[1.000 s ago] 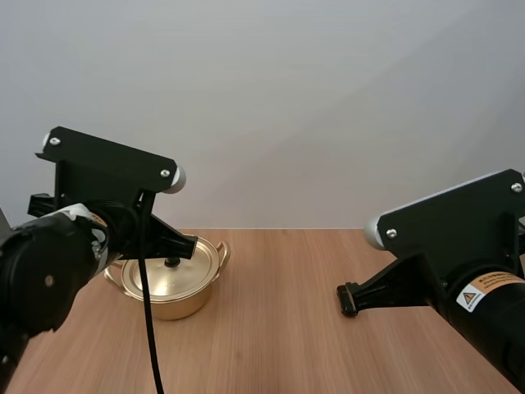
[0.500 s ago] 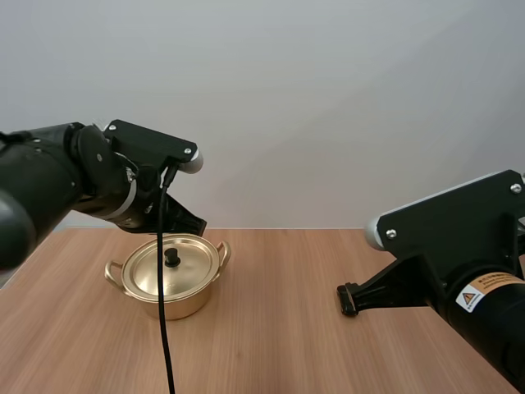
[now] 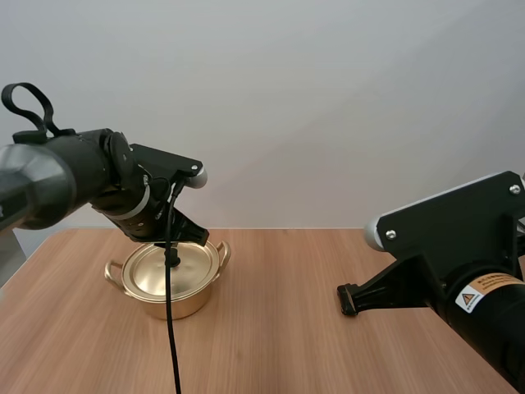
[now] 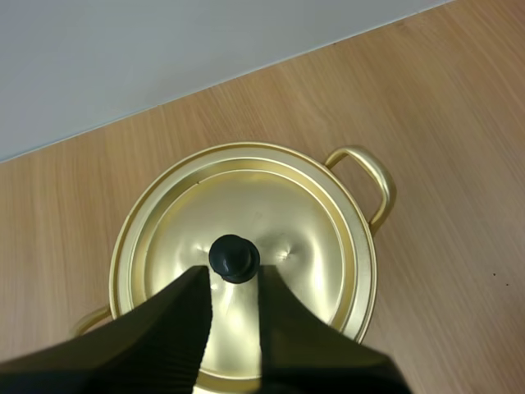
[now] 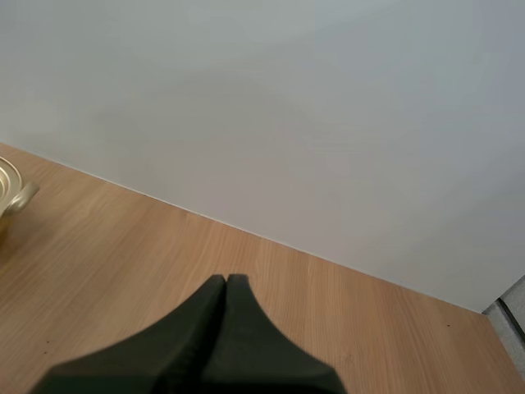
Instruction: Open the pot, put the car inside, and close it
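Pot (image 3: 168, 279), lid (image 4: 271, 217) seated: thin metal, likely light, stiff, slick; take the black knob (image 4: 235, 258) at the pot's centre. Left gripper (image 4: 232, 281) over the pot, jaws parted at the knob; right gripper (image 5: 225, 283) clenched empty, well apart from the pot.

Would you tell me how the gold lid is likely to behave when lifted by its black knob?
The lid looks like thin, stiff metal, so probably light and rigid. Its small round knob, at the open left gripper, may let it tilt or swing if pinched off-centre. Being glossy, it might slide on the pot.
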Controlling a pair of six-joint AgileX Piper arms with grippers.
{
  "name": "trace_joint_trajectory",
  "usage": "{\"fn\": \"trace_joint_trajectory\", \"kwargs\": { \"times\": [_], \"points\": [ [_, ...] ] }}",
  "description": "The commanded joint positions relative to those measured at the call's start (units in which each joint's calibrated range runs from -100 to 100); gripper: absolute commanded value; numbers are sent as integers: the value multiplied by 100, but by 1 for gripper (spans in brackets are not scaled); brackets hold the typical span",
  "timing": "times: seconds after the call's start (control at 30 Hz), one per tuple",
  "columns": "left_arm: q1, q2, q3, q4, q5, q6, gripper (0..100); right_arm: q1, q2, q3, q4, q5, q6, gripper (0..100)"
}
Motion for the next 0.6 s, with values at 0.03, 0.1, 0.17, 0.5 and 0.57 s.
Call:
{"fn": "trace_joint_trajectory", "kwargs": {
  "times": [0.03, 0.1, 0.17, 0.5, 0.57],
  "points": [
    [5, 266, -122, 31, 32, -92, 81, -2, 0, 4, 2, -5, 0, 0],
    [5, 425, -222, 70, 70, -150, 82, -2, 0, 4, 2, -5, 0, 0],
    [5, 612, -352, 86, 165, -144, 82, -2, 0, 4, 2, -5, 0, 0],
    [5, 1622, -718, 262, 495, -120, 82, -2, 0, 4, 2, -5, 0, 0],
    [5, 1787, -718, 292, 495, -120, 82, -2, 0, 4, 2, -5, 0, 0]
  ]
}}
